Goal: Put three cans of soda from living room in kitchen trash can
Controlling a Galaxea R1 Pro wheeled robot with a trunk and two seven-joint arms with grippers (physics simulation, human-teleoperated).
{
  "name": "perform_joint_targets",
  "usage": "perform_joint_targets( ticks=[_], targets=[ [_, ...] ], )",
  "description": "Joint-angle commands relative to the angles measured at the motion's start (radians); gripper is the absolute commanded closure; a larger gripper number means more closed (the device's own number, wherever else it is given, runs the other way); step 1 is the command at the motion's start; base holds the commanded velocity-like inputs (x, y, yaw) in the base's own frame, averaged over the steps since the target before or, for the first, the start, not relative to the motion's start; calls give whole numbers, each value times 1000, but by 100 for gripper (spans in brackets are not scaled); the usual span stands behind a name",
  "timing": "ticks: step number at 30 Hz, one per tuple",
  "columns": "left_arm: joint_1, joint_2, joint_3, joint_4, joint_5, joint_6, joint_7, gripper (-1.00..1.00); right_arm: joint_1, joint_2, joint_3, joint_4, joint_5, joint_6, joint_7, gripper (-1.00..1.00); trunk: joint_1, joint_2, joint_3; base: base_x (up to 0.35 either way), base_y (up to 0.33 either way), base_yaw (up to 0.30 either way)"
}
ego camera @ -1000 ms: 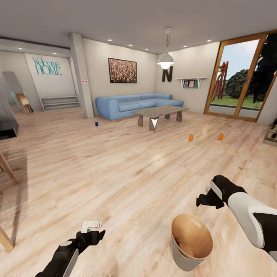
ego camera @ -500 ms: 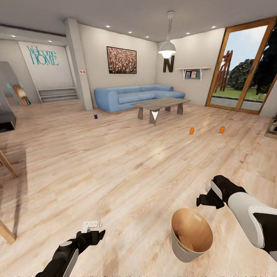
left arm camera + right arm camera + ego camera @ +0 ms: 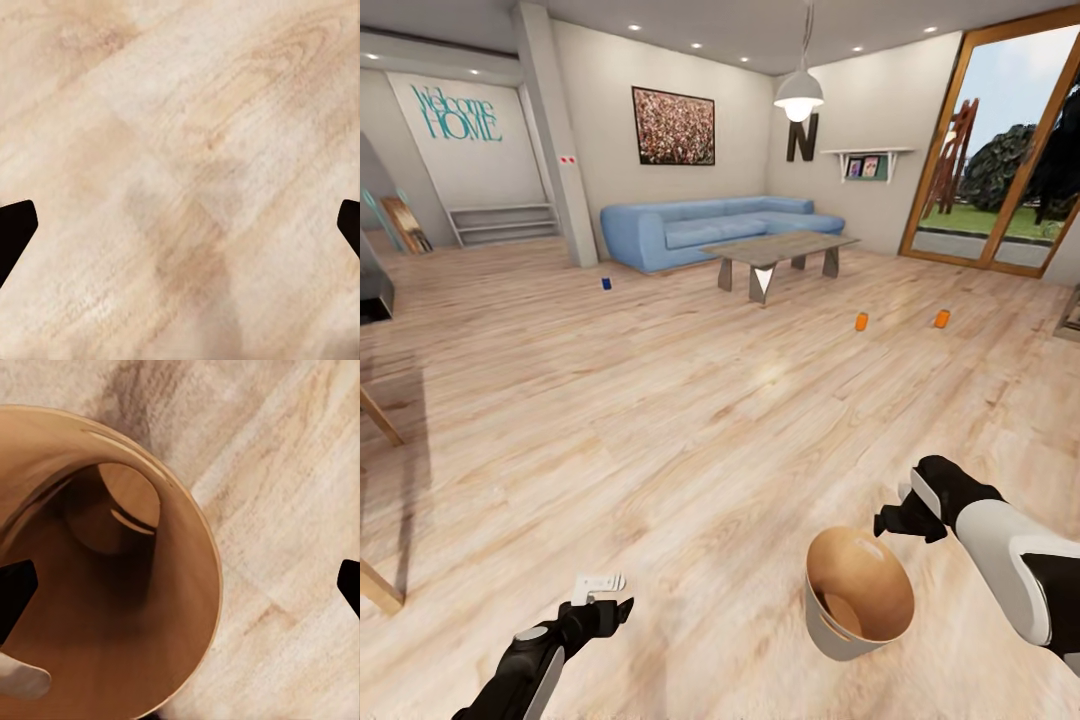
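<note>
While both grippers' fingers stand apart, the tash can [image 3: 857,598] tilts at lower right beside the right gripper [image 3: 893,520]; three cans [image 3: 862,321] dot the mid-frame floor [image 3: 660,420].

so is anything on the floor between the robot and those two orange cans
Nothing visible. Bare wood floor runs from the right gripper and the trash can beside it up to both orange cans. The grey low table stands beyond them, off that path.
</note>
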Motion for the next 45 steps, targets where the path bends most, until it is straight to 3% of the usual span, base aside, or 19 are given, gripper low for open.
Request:
perform_joint_targets(
  ticks=[1,9,38,45],
  targets=[
    [0,0,0,0,-2,0,1,-100,0,-1,0,0,0,1,0,-100,0,0,-4,0,0,0],
    [0,0,0,0,0,0,0,-100,0,-16,0,0,0,0,0,-100,4,-2,-35,0,0,0],
    [0,0,0,0,0,0,1,-100,0,-18,0,0,0,0,0,-100,17,-9,-147,0,0,0],
    [0,0,0,-7,1,-1,0,-100,0,-17,0,0,0,0,0,-100,17,-9,-147,0,0,0]
  ],
)
